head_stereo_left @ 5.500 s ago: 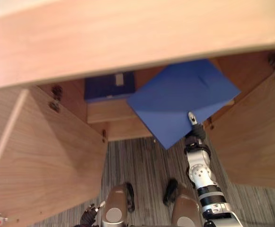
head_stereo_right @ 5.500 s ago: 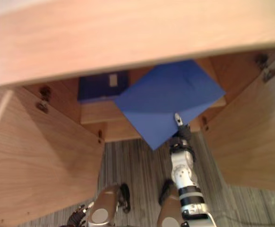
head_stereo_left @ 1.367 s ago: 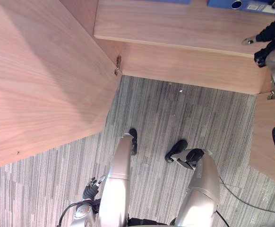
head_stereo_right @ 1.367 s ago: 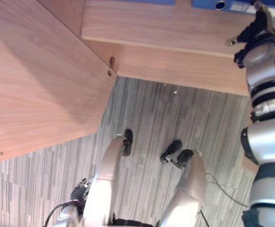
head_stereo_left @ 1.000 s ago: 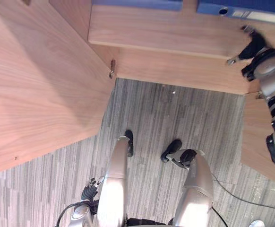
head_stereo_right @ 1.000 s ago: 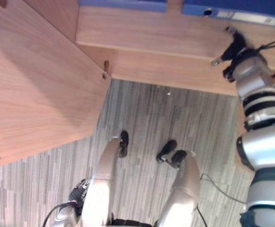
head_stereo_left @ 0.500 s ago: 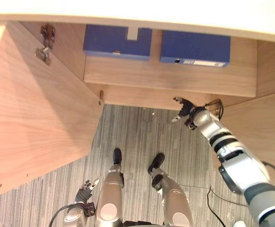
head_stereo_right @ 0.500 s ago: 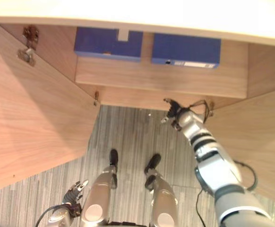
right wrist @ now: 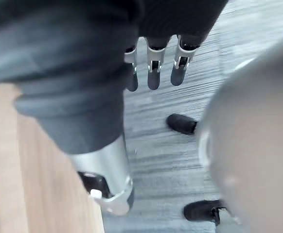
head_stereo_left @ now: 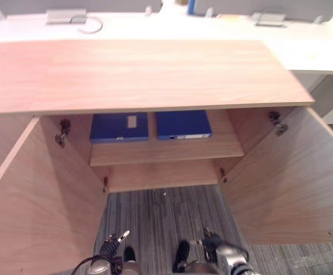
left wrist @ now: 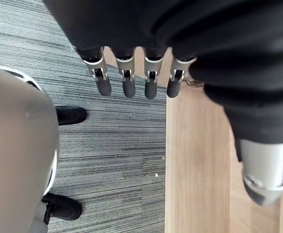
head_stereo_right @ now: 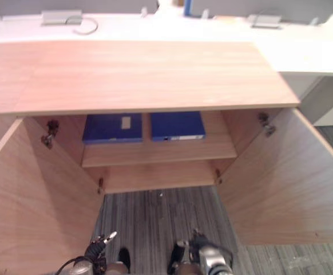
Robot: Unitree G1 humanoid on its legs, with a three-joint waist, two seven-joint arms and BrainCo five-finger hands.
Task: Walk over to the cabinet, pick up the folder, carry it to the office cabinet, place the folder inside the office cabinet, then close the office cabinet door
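Both doors of the office cabinet [head_stereo_left: 143,74] stand wide open, the left door [head_stereo_left: 35,195] swung out toward 9 o'clock and the right door [head_stereo_left: 286,177] toward 3 o'clock, so the shelf [head_stereo_left: 166,150] at 12 o'clock is open to reach. Two folders lie flat on it, just beside each other: a blue folder with a pale strip [head_stereo_left: 182,124] and, at its 9 o'clock, a blue folder with a pale patch [head_stereo_left: 119,126]. The one with the pale strip is the task's own; placing looks done and closing not yet. The left hand [head_stereo_left: 114,242] hangs low at 7 o'clock, the right hand [head_stereo_left: 212,240] at 5 o'clock. In the wrist views each has straight, empty fingers, free for the doors. The cabinet top hides the shelf's back, the space under the shelf is shadowed, and the head views cut off both arms
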